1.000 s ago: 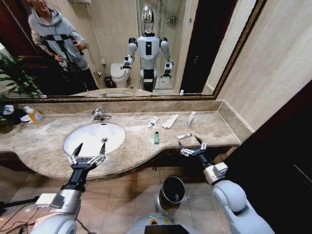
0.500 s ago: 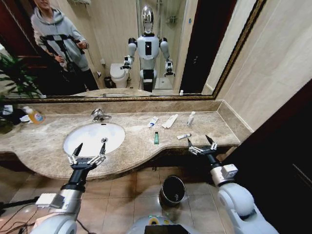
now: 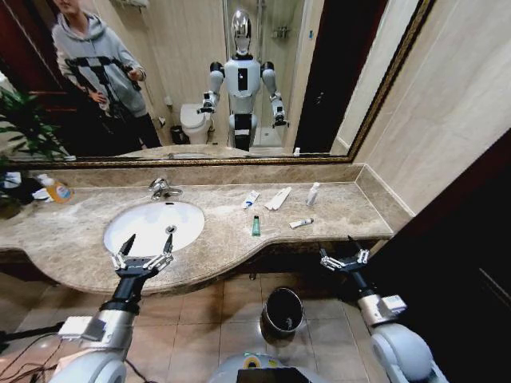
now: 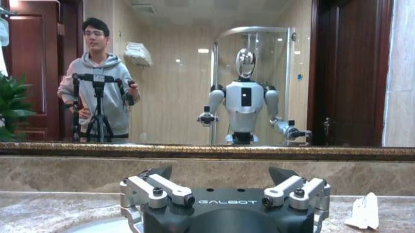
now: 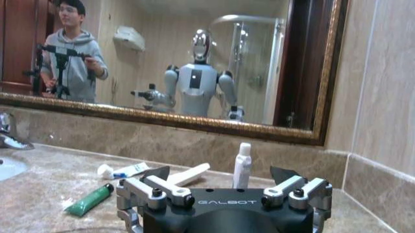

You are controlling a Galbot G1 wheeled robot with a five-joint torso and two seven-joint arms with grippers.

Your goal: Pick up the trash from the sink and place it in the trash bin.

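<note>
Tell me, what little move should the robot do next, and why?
Probably reach the right hand forward over the counter edge toward the small white tube. That hand is open and empty, hanging just off the front of the counter, and that tube is the closest piece of trash to it. The green tube lies farther in, and the trash bin waits on the floor below.

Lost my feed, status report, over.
Left pincer open, over sink front rim. Right pincer open, off the counter's right end. Green tube untouched on counter. Bin on floor, unobstructed.
</note>
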